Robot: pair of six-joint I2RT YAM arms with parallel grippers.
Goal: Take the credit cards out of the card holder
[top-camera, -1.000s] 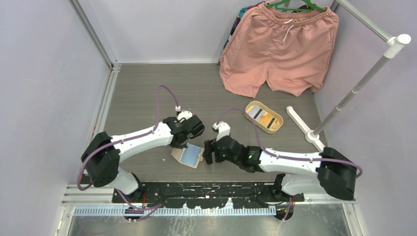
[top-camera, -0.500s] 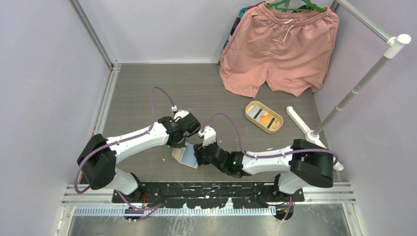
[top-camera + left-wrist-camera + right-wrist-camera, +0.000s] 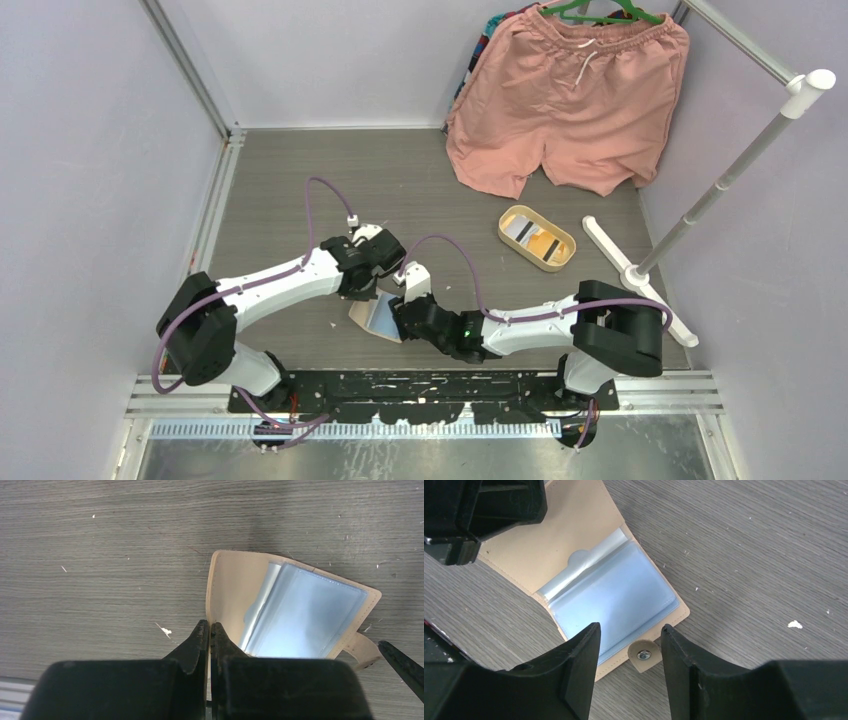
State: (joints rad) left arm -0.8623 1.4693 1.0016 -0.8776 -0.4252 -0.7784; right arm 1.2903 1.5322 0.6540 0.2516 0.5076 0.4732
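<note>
Card holder lies flipped open on the table, near edge, between both arms. Left gripper is pinched tight on its tan flap; right gripper hangs half open over the snap tab.

Tan card holder lies open, bluish pockets up, seemingly tilted.

Looks like a robot lab test booth to me: bare lilac walls, aluminium frame rails, robot arms bolted along a grey worktop, pink shorts on a hanger.
</note>
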